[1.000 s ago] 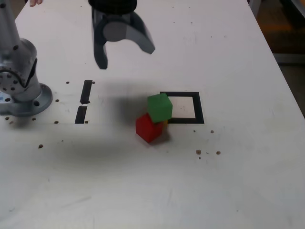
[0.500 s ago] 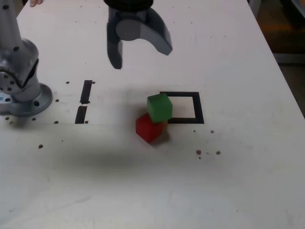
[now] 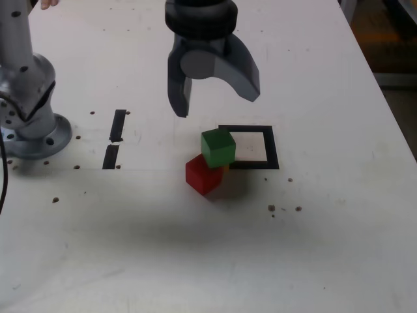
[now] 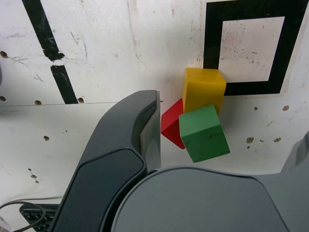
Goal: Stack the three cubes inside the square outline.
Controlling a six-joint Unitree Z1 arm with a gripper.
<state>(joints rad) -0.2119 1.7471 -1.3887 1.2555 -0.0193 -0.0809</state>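
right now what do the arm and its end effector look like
The pale grey arm has dark round spots and a thin black cable. The dark grey end effector has two curved, tapering fingers below a black collar.

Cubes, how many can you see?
3: green cube on top, red cube and yellow cube under or beside it, next to the black square.

Exterior view: white wooden counter [image 3: 326, 228] evenly lit, soft-edged shadow below the red cube [image 3: 204, 175]; fine detail soft, background at the exterior view's right dark. Wrist view: crisper, scratches legible; faint shadow beside the yellow cube [image 4: 203, 89]; pale surface bright.
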